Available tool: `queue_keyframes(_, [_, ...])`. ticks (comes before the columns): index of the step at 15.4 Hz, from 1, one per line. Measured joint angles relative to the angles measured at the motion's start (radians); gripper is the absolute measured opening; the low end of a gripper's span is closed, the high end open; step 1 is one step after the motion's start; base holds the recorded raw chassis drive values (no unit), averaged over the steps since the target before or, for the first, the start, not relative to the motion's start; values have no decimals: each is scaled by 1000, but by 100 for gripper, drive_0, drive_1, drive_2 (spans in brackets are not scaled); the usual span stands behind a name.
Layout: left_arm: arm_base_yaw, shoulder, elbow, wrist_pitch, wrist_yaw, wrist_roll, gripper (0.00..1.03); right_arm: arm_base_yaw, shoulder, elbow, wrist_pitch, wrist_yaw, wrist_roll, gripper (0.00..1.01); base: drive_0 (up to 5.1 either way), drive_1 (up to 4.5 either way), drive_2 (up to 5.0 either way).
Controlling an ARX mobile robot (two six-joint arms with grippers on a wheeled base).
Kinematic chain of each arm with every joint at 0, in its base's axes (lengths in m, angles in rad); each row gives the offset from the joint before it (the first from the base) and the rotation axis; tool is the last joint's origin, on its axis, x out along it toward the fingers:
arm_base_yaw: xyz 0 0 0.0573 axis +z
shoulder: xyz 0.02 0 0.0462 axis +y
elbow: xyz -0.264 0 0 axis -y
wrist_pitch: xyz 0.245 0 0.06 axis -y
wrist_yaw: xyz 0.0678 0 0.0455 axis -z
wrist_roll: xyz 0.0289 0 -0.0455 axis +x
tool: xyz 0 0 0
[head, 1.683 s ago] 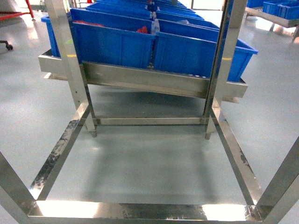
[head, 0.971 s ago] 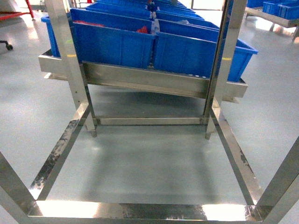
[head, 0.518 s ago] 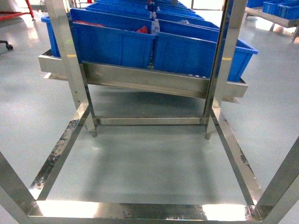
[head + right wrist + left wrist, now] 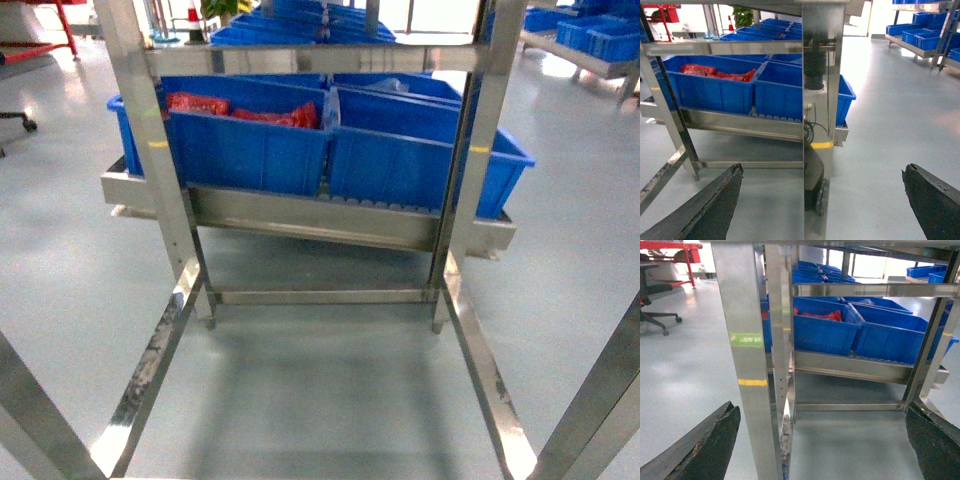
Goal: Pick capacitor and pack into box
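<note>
Glossy grey-green floor (image 4: 330, 390), stainless steel rack frame (image 4: 150, 130) close ahead. Large blue plastic bins (image 4: 250, 150) sit side by side on a separate slanted steel stand behind it; the left one holds red packets (image 4: 235, 110). More blue bins behind and far right. An office chair (image 4: 652, 302) at left is cut off. Left gripper (image 4: 820, 440) and right gripper (image 4: 822, 200) show only dark fingertips at the frame corners, spread wide, nothing between them. No pink box or capacitor visible in any view.
</note>
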Motion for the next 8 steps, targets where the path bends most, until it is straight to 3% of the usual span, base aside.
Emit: queue_keyframes(8, [0,0,0,0,0,0,98,0,0,0,0,0,-1,98,0,0,0])
